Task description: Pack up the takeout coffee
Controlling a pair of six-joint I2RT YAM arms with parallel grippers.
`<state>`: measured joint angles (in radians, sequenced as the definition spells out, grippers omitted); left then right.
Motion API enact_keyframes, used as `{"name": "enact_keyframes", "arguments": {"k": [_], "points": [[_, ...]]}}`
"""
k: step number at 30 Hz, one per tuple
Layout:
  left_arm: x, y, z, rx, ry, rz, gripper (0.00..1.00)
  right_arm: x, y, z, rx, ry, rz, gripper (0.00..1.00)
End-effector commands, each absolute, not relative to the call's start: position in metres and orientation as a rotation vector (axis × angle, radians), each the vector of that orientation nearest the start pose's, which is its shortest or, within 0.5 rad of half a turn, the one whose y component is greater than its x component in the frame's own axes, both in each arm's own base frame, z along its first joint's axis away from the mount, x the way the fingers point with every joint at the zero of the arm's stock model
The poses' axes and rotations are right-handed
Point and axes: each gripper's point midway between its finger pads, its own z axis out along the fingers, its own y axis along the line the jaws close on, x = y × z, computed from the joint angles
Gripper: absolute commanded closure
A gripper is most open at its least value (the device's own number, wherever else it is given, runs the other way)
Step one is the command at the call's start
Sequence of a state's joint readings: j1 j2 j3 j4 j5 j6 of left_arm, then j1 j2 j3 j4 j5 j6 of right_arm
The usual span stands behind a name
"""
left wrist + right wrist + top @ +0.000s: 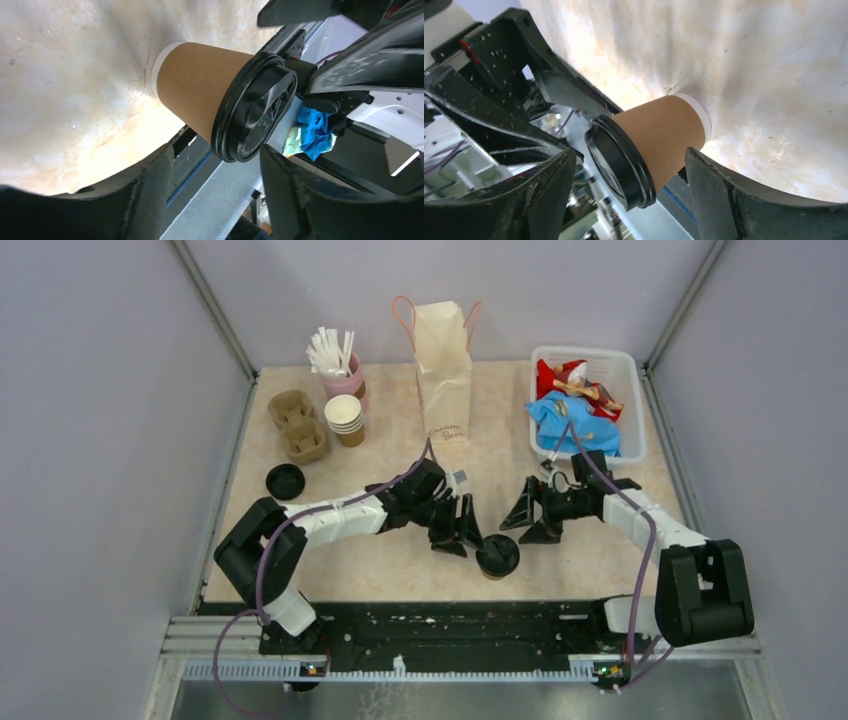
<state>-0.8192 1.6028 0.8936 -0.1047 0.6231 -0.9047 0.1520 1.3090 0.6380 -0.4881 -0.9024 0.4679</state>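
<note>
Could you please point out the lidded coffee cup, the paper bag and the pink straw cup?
lidded coffee cup (200, 92): left wrist view, brown side wall.
paper bag (445, 390): top view, front face.
pink straw cup (347, 386): top view, pink wall.

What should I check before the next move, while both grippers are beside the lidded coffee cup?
1. Lidded coffee cup stands upright on the table: ok.
2. Black lid seated on the cup: ok, as far as both wrist views show.
3. Left gripper open and holding nothing: ok.
4. Right gripper open and holding nothing: ok.
5. Only one gripper at the cup: not ok. Both flank it closely and might collide if both close in.
6. Paper bag upright: ok. Whether its mouth is open wide enough: cannot tell.
</note>
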Motion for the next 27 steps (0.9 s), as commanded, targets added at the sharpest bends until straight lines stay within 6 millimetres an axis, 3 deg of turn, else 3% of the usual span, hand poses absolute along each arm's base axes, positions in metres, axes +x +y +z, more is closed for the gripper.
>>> {"name": "enact_keyframes", "arguments": {"k": [1, 4, 7, 12, 17, 21, 27], "points": [[0.174, -0.362, 0.142, 0.295, 2.675, -1.382, 0.26, 0.198, 0.160, 0.114, 0.016, 2.765, 1.052, 0.12], [0.183, -0.344, 0.158, 0.324, 2.654, -1.221, 0.16, 0.187, 0.152, 0.118, -0.070, 2.876, 0.756, 0.03], [0.192, -0.315, 0.176, 0.285, 2.598, -1.022, 0.10, 0.186, 0.145, 0.130, -0.159, 2.869, 0.435, 0.01], [0.196, -0.255, 0.204, 0.024, 2.435, -0.840, 0.06, 0.170, 0.162, 0.145, -0.378, 2.828, 0.124, 0.01], [0.184, -0.215, 0.219, -0.137, 2.291, -0.855, 0.02, 0.158, 0.191, 0.145, -0.523, 2.805, 0.075, 0.01], [0.177, -0.208, 0.219, -0.146, 2.311, -0.840, 0.02, 0.152, 0.212, 0.147, -0.587, 2.787, 0.132, 0.02], [0.175, -0.206, 0.221, -0.148, 2.306, -0.844, 0.02, 0.151, 0.213, 0.133, -0.612, 2.802, 0.065, 0.02]]}}
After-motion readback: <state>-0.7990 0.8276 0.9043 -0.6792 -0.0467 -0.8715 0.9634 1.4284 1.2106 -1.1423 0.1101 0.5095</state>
